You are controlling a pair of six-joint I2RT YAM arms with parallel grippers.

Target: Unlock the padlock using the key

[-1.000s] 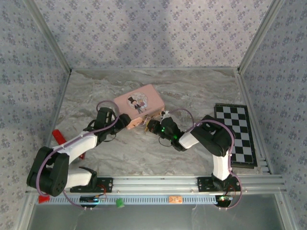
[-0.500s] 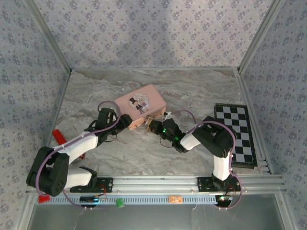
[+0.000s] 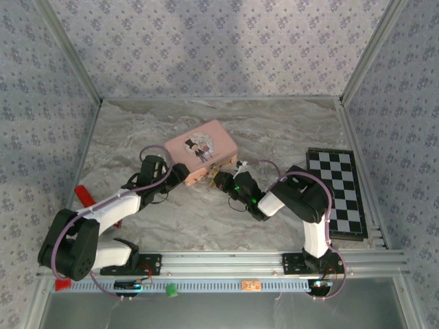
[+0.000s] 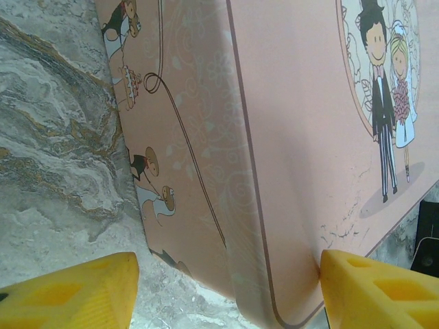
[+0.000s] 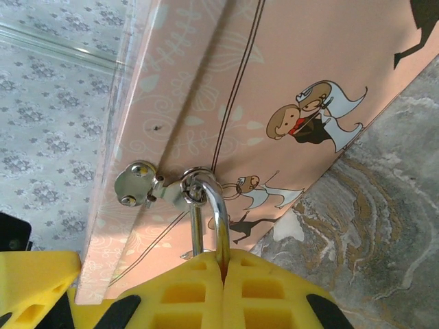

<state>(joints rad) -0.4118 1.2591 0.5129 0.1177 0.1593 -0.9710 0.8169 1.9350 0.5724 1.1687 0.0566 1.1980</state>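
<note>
Marble tabletop [image 3: 274, 130] — pink tin [image 3: 200, 147] centre. Left gripper [image 4: 230, 274] jaws wide, straddling tin end at 7 o'clock. Right gripper [image 5: 223, 264] clamped on padlock [image 5: 220, 226] shackle — 5 o'clock.

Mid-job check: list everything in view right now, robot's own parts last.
tin box: one, pink, illustrated, table centre
hasp: one, silver, on the tin's side
padlock: one, silver shackle through the hasp, body hidden
checkerboard: one, black and white, right edge
red piece: one, left edge
left fingers: two, yellow, astride the tin's corner
right fingers: two, yellow, shut together under the shackle
</note>
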